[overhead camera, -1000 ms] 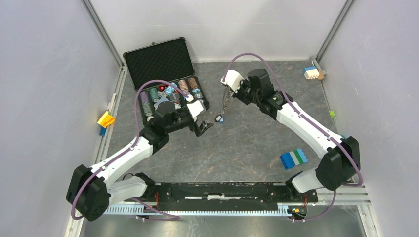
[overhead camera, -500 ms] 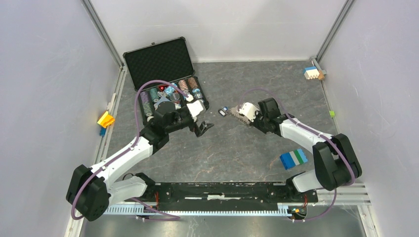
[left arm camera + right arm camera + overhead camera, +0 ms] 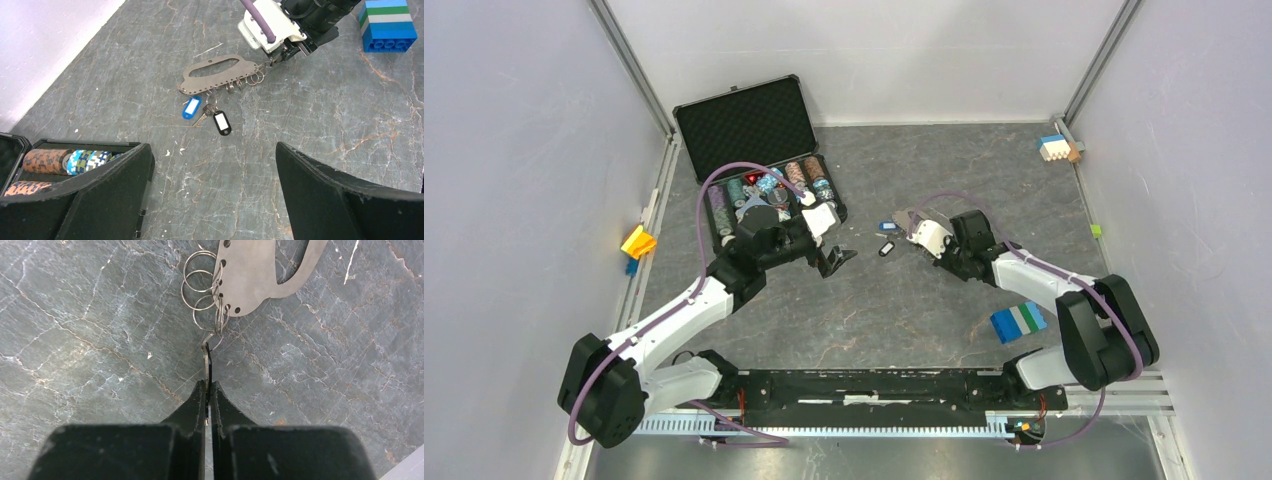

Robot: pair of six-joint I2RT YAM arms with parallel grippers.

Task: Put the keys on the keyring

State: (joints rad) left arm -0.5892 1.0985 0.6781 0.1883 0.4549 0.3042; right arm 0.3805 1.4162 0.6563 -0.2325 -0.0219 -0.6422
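The keyring is a flat metal plate (image 3: 215, 75) with a row of holes and several wire rings (image 3: 202, 287); it lies flat on the table. A blue-tagged key (image 3: 191, 107) and a black-and-white-tagged key (image 3: 222, 122) hang from its rings and rest on the table; they also show in the top view (image 3: 886, 250). My right gripper (image 3: 207, 385) is shut on a thin flat key (image 3: 207, 367) seen edge-on, which is linked to a ring at the plate's end. My left gripper (image 3: 212, 150) is open and empty, hovering a little short of the tags.
An open black case (image 3: 759, 150) with rows of poker chips (image 3: 65, 161) sits just left of my left gripper. A blue, green and white block (image 3: 1018, 321) lies near my right arm. Small blocks (image 3: 1057, 148) are at the far right and a yellow one (image 3: 637, 241) is at the left wall.
My right arm has come down from holding the keyring hanging in the air and laid the plate flat on the table, then drawn it a little to the right. The left arm has not moved.
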